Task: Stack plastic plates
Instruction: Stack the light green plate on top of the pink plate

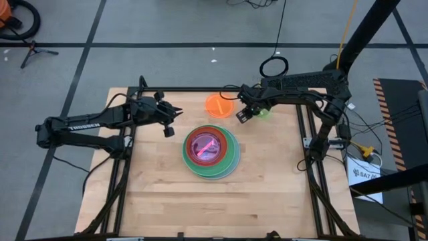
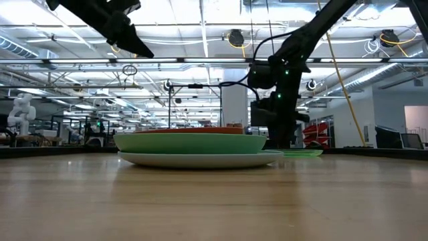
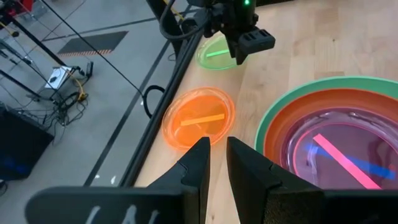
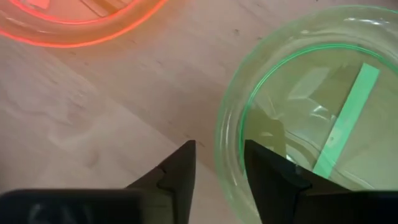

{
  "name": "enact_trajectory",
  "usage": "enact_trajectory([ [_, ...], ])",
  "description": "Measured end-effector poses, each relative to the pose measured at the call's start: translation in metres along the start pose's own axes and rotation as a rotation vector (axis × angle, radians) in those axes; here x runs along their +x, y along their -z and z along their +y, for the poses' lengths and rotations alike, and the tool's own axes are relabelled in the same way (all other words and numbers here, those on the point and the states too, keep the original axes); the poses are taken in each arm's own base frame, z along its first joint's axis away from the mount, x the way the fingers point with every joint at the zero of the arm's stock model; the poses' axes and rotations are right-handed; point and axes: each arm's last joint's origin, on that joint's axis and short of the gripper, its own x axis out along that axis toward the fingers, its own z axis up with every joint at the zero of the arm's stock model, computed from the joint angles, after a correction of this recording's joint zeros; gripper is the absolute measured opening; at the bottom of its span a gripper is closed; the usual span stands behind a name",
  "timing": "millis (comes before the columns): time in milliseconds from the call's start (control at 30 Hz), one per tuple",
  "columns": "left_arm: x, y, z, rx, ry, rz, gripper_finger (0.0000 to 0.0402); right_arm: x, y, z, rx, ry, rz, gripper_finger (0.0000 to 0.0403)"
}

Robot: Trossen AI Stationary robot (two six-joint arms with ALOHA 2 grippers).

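The right gripper (image 1: 249, 111) hangs low at the table's (image 1: 160, 201) far edge, fingers spread astride the lime plate's (image 4: 323, 124) rim — mostly hidden from above. The orange plate (image 1: 219, 105) sits just left. The left gripper (image 3: 214, 163) hovers narrowly parted, empty, beside the central stack (image 1: 211, 152) — bare wood nearer.

From my station the table (image 1: 167, 201) reads evenly lit from overhead, with soft, short shadows under the arms. In the low view I look straight into bright ceiling strip lights, so the arms go to near silhouette and the near tabletop blurs into a smooth tan band. The translucent lime plate (image 4: 323, 118) and orange plate (image 3: 199, 118) glow at their rims, catching light. Glare streaks sit on the pink plate (image 3: 348, 155). Both wrist views leave their own fingers soft and dark.
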Motion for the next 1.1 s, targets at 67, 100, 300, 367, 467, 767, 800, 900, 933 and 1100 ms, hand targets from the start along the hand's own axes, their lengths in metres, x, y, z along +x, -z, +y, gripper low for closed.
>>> enact_trajectory([
  [67, 0.0, 0.0, 0.0, 0.0, 0.0, 0.001, 0.0062, 0.003, 0.0, 0.0, 0.0, 0.003, 0.006, 0.0146],
  [100, 0.0, 0.0, 0.0, 0.0, 0.0, 0.001, 0.0062, 0.004, 0.0, 0.0, 0.001, 0.005, 0.011, 0.0151],
  [300, 0.0, 0.0, 0.0, -0.005, 0.0, 0.001, 0.0062, 0.017, 0.001, 0.001, -0.009, 0.016, 0.031, 0.0157],
  [367, 0.0, 0.0, 0.0, -0.005, 0.001, 0.001, 0.0062, 0.02, 0.001, 0.002, -0.012, 0.019, 0.032, 0.015],
  [467, 0.0, 0.0, 0.0, -0.005, 0.001, 0.001, 0.0062, 0.02, 0.001, 0.002, -0.027, 0.038, 0.025, 0.0136],
  [767, 0.0, 0.0, 0.0, -0.005, 0.001, 0.001, 0.0062, 0.02, 0.001, 0.002, -0.03, 0.043, 0.02, 0.0081],
  [800, 0.0, 0.0, 0.0, -0.005, 0.001, 0.001, 0.0062, 0.02, 0.001, 0.002, -0.03, 0.043, 0.02, 0.0076],
  [900, 0.0, 0.0, 0.0, -0.005, 0.001, 0.001, 0.0062, 0.02, 0.001, 0.002, -0.032, 0.044, 0.021, 0.006],
  [933, 0.0, 0.0, 0.0, -0.004, 0.002, 0.001, 0.0062, 0.02, 0.001, 0.002, -0.034, 0.044, 0.021, 0.0055],
  [1100, 0.0, 0.0, 0.0, -0.005, 0.003, 0.005, 0.0062, 0.02, 0.001, 0.002, -0.042, 0.044, 0.025, 0.0038],
])
